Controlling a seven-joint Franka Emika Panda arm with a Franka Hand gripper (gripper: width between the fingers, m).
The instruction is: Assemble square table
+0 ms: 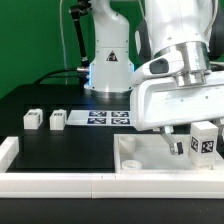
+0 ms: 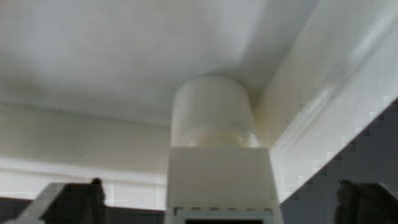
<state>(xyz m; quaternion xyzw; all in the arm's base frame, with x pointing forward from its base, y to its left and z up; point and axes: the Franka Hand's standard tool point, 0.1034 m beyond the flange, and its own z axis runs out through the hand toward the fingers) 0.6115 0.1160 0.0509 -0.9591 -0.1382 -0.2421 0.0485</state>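
Note:
The white square tabletop (image 1: 140, 158) lies at the front of the exterior view's right, rim up. One tagged white leg (image 1: 205, 141) stands in its right corner, under my gripper (image 1: 190, 137). In the wrist view that leg (image 2: 217, 125) rises from the tabletop (image 2: 107, 60) into the corner. My gripper (image 2: 222, 200) is open around it, and the dark fingertips (image 2: 75, 200) stand off both sides with gaps, touching nothing. Two more small legs (image 1: 33, 119) (image 1: 58, 119) lie on the black table at the exterior view's left.
The marker board (image 1: 105, 118) lies flat behind the tabletop, in front of the arm's base (image 1: 108, 70). A long white border rail (image 1: 50, 182) runs along the table's front and left edge. My arm's bulk hides the tabletop's far right part.

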